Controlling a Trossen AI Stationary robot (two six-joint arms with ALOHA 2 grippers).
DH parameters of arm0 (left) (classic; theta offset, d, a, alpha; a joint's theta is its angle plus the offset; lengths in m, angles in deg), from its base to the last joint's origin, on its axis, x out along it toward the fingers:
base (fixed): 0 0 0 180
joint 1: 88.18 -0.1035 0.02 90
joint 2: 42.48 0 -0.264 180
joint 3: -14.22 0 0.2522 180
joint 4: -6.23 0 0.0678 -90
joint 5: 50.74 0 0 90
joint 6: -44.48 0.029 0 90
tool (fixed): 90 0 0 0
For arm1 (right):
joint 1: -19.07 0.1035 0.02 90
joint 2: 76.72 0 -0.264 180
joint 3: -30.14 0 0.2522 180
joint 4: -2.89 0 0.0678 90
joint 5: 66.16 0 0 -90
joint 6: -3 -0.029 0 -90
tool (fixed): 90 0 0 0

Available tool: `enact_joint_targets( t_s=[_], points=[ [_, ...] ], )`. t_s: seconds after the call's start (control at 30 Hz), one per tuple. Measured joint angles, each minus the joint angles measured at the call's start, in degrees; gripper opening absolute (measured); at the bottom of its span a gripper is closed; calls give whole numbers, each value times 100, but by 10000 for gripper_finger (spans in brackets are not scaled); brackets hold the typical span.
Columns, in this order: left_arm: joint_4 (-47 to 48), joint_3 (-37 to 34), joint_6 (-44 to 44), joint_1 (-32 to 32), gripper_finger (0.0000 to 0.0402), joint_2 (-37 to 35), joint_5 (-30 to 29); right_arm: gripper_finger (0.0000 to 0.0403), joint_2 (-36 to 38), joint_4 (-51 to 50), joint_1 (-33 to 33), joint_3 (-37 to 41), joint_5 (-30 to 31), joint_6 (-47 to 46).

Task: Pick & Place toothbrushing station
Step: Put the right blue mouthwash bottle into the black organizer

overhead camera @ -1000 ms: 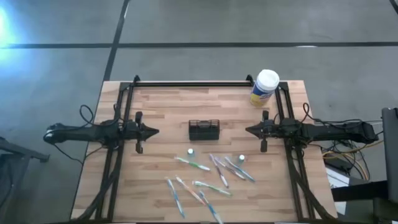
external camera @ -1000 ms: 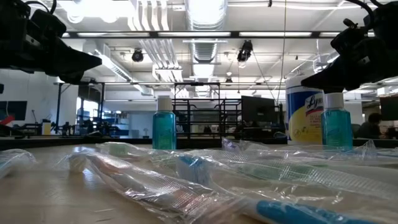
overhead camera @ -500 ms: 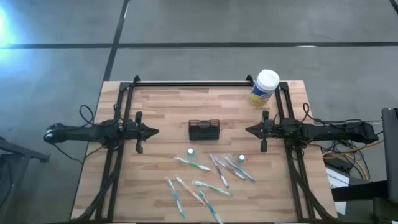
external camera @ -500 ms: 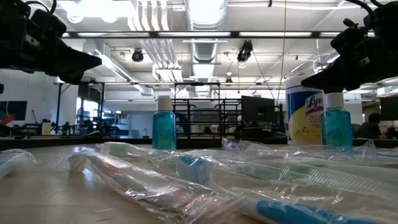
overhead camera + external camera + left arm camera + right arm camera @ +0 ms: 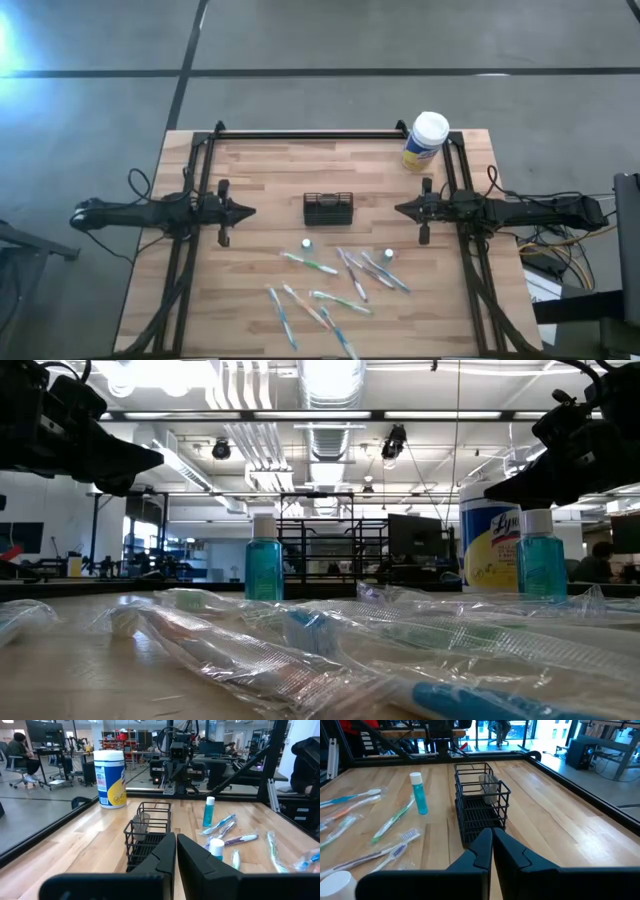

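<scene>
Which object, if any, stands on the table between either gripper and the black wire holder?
Nothing visible does. The wire holder sits mid-table with bare wood between it and the shut left gripper and the shut right gripper; toothbrushes lie off to one side.

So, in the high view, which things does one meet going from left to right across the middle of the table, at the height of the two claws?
Left claw, shut → small black rectangular wire-mesh holder → right claw, shut. The white-lidded canister with yellow label stands farther back, outside this line.

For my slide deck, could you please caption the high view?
Both shut grippers, left and right, flank the black wire-mesh holder above scattered toothbrushes.
</scene>
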Motion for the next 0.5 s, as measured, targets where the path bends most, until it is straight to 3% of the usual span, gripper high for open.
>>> enact_joint_targets(
  t_s=[0.2,0.4,0.5],
  points=[
    [-61,0,-42,1,21,0,-362,13,0,41,-2,0,2,-38],
    [-72,0,-126,2,21,0,-315,13,7,1183,13,-7,-2,-433],
    [-72,0,-88,2,21,0,-299,13,-4,1260,11,-57,2,-431]
  ],
)
